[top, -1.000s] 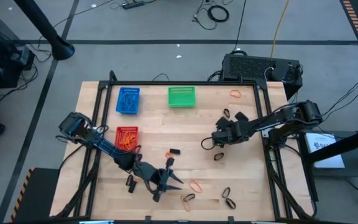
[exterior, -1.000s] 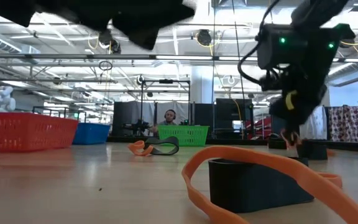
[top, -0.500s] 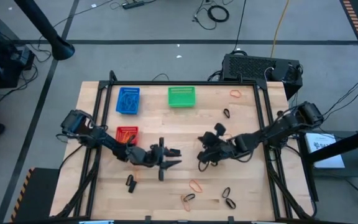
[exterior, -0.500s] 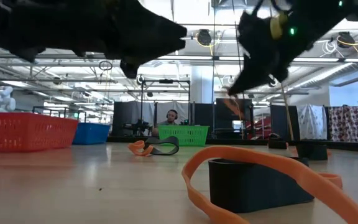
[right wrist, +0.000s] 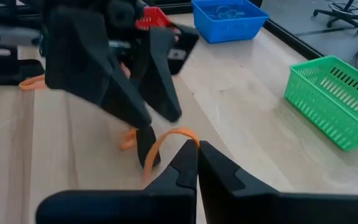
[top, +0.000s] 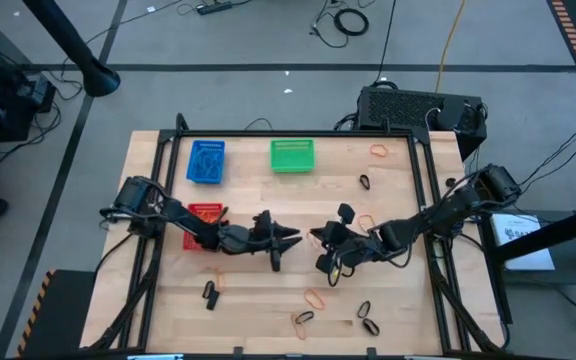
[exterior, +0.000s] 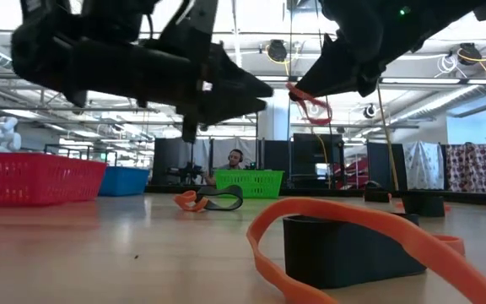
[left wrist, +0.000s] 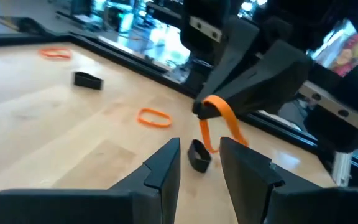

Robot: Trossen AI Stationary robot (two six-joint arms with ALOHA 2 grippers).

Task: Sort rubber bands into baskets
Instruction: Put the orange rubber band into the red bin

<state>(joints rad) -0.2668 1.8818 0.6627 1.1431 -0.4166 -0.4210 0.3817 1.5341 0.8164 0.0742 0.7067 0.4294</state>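
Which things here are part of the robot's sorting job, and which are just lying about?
Part of the job:
- orange rubber band pinched in the shut right gripper
- open left gripper facing it
- loose rubber bands
- blue basket, green basket, red basket

Just lying about:
- black box behind the table
- floor cables

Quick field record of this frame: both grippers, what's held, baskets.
left gripper: open, empty, mid-table, facing the right gripper
right gripper: shut on orange rubber band, raised off the table
handover: band hangs just beyond the left fingers, not yet between them
red basket: holds orange bands, beside the left arm
blue basket: holds blue bands
green basket: empty
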